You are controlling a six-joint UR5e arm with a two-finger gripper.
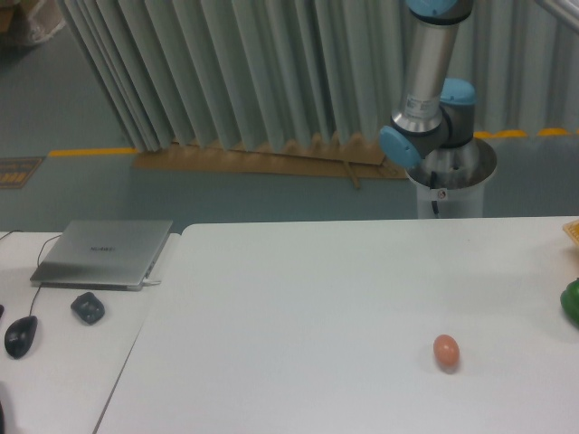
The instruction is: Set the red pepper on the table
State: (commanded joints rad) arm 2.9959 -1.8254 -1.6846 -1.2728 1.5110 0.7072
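The red pepper is out of view. The large white table (308, 307) fills the lower right of the camera view. Behind its far edge rises the arm (432, 90), of which only the base and lower links show; it runs out of the top of the frame. The gripper is not in view.
An orange-brown egg (445, 352) lies on the table at the right. A glossy green vegetable (571, 302) and a yellow item (573, 231) sit at the right edge. On the left desk (54, 362) are a closed laptop (104, 253), a dark object (88, 308) and a mouse (20, 335).
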